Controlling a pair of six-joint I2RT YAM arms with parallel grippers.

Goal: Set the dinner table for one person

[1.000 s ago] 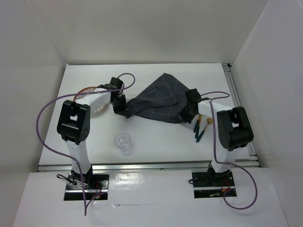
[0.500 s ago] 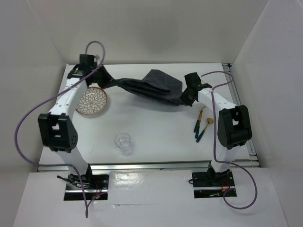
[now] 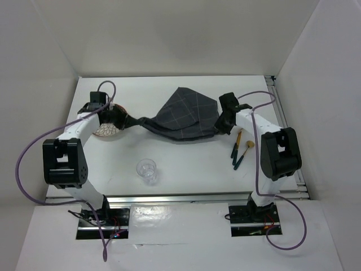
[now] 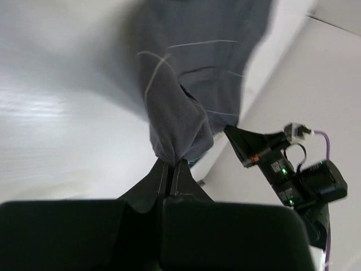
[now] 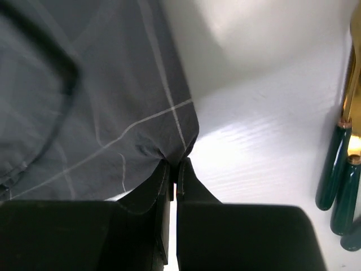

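The bench [image 3: 192, 164] is the white tabletop that fills the walled space in front of both arms, with a metal rail [image 3: 282, 113] along its right edge. A dark grey checked cloth [image 3: 186, 116] stretches across its far half between the two arms. It is broad and open on the right and twisted into a narrow rope toward the left.

The left gripper [image 3: 119, 118] is pressed together on the cloth's left end. The left wrist view shows the two fingers [image 4: 161, 172] squeezing a bunched corner, with the rest of the cloth hanging away toward the right arm. This gripper sits over a patterned plate [image 3: 104, 131] at the left of the bench and hides part of it.

The right gripper [image 3: 221, 125] pinches the cloth's right corner. In the right wrist view the fabric puckers where it enters the closed fingers [image 5: 189, 180], and the cloth casts a shadow on the white surface beside it.

Just right of that gripper lie green-handled cutlery pieces [image 3: 240, 149] with gold upper parts — side by side, close to the cloth's edge but apart from it. A clear glass [image 3: 146, 169] stands upright nearer the arms, left of centre — well apart from the cloth.
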